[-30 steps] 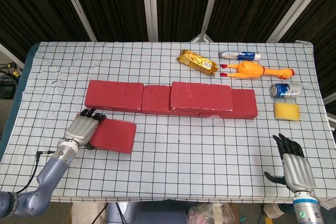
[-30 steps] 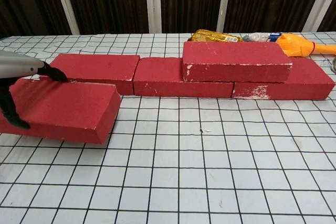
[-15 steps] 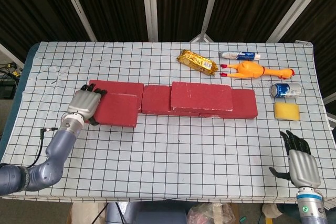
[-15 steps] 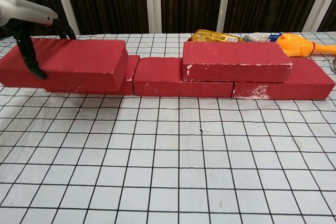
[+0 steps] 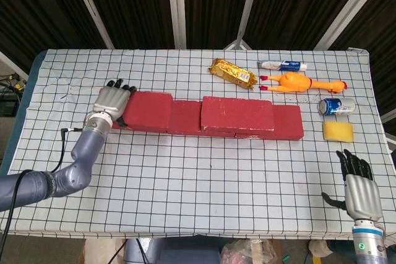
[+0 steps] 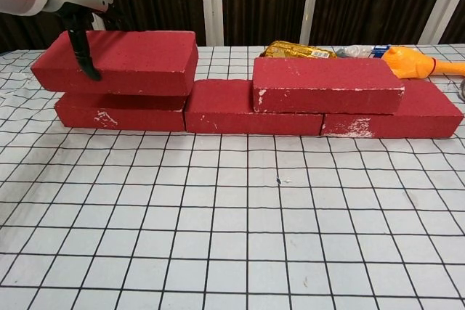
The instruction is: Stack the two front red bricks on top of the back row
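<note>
The table has a checked cloth, and the back row of red bricks runs from 9 o'clock to 3 o'clock across its middle. On the right part of this row one stacked brick already lies flat, with its long axis along the row.

The brick you carry is over the left end of the row, above the bottom left brick. In the chest view its underside seems to touch or almost touch that brick; I cannot tell if it rests fully. Its long axis is parallel to the row, and its left end hangs a little past the end below, toward 9 o'clock.

Your left hand is clamped on the left end of this brick, with the dark thumb over the front face and the fingers over the back. So the brick lies toward 3 o'clock from the hand. I judge that the next move is only to lower it and perhaps push it a little toward 3 o'clock before you let go.

Your right hand is well apart, near the table edge at about 5 o'clock, with fingers spread and holding nothing. The left hand is clearly the nearer one.
</note>
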Available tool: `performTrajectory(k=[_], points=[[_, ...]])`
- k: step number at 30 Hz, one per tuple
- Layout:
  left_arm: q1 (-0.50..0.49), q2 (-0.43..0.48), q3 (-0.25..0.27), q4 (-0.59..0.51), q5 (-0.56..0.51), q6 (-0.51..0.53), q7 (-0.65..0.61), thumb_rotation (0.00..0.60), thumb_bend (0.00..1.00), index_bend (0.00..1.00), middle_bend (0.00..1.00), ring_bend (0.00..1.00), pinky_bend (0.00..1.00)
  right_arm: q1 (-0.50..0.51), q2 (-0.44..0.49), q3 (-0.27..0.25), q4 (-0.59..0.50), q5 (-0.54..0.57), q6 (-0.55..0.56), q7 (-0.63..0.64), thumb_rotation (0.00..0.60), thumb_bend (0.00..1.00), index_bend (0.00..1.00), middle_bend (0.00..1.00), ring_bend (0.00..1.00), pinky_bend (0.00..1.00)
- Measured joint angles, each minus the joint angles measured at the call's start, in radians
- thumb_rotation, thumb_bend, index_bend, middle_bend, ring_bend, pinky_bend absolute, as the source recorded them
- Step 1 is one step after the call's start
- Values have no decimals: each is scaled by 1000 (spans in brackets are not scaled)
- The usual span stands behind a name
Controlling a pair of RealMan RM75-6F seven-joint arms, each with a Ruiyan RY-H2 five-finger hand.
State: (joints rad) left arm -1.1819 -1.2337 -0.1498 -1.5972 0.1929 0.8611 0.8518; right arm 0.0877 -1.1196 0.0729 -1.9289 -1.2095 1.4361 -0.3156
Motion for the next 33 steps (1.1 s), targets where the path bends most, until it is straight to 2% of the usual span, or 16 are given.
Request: performTrajectory(k=[10,25,33], points=[[-48,-96,7,179,-43,-88,-31,600,0,284,196,38,95,5,-14,12,-10,47,1,-41,600,190,47,0,0,0],[-129,-178,33,277,-88,-136,-23,600,0,285,196,37,91,1,-19,31,-3,76,19,-46,600,190,47,0,0,0],[-163,-205,39,293,-123,-135,-16,600,0,285,197,38,90,-4,-12,34,-4,82,25,-38,600,190,47,0,0,0]])
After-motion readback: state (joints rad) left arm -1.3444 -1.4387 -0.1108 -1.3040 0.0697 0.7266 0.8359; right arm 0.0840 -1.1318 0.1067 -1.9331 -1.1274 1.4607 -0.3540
